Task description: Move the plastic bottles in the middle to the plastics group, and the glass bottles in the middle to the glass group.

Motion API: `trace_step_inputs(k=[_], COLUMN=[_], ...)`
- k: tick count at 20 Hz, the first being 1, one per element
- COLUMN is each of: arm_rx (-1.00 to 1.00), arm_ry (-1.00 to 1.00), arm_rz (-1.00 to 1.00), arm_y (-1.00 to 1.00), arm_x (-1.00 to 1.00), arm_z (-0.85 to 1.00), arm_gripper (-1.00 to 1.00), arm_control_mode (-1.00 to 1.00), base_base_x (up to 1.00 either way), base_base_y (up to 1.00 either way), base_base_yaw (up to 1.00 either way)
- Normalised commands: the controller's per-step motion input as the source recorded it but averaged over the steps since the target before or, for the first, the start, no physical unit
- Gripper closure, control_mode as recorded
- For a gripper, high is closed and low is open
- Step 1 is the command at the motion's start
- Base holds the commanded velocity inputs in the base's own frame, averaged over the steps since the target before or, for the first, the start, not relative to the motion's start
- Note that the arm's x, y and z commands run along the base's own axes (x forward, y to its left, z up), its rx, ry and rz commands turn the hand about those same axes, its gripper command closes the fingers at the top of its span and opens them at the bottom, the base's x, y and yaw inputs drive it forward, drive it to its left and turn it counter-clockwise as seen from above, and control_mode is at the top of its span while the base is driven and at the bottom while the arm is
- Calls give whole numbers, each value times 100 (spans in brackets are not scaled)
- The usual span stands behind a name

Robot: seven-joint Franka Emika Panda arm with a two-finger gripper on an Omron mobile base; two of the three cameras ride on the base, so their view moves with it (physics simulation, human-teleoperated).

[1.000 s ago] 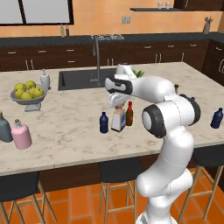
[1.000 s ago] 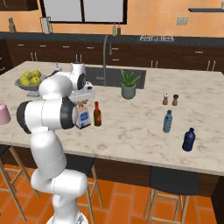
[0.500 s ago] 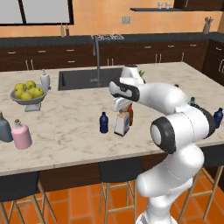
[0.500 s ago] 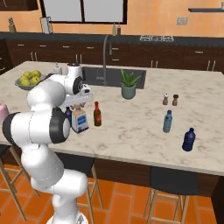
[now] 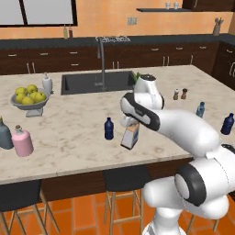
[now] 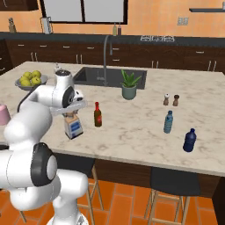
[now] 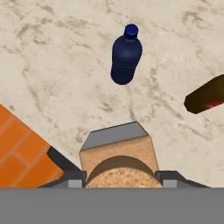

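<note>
My gripper (image 7: 120, 180) is shut on the cork top of the square clear bottle (image 5: 130, 137), which hangs tilted close over the counter near its front edge; the same gripper (image 6: 71, 114) and bottle (image 6: 73, 128) show from the right. The dark navy plastic bottle (image 5: 109, 128) stands just left of it, also seen from the hand (image 7: 126, 57). The slim dark-brown bottle with red cap (image 6: 97, 114) stands on the other side (image 7: 205, 98). The pink bottle (image 5: 22, 141) and grey-blue bottle (image 5: 4, 134) stand far left. The teal bottle (image 5: 200, 109) and brighter blue bottle (image 5: 227, 124) stand far right.
A fruit bowl (image 5: 30, 97) and a white bottle (image 5: 47, 84) stand at the back left. The sink (image 6: 103, 77) with its tap lies behind, a potted plant (image 6: 129, 84) beside it. Two shakers (image 6: 170, 100) stand at the back right. The orange floor (image 7: 17, 153) lies past the front edge.
The arm's elbow has swung out and down to the right. The held square bottle has tipped over more and drifted a little toward the counter's front edge. The other bottles have not moved.
</note>
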Motion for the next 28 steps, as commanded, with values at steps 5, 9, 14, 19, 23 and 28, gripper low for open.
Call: trace_step_inputs(k=[5,9,14,19,23,28], arm_rx=[-5,-13,-11,-2,1,15], arm_ry=[17,28,18,3,0,-4], arm_rz=[0,0,-2,-4,-11,-18], arm_y=[40,78,89,55,47,35], arm_x=[-38,-11,-24,-16,0,2], arm_z=[40,22,13,13,2,-9], arm_gripper=[100,100,100,100,100,100], arm_control_mode=[-100,-100,-100,-100,-100,-100], base_base_x=[0,0,0,0,0,0], base_base_y=[0,0,0,0,0,0], base_base_yaw=[0,0,0,0,0,0])
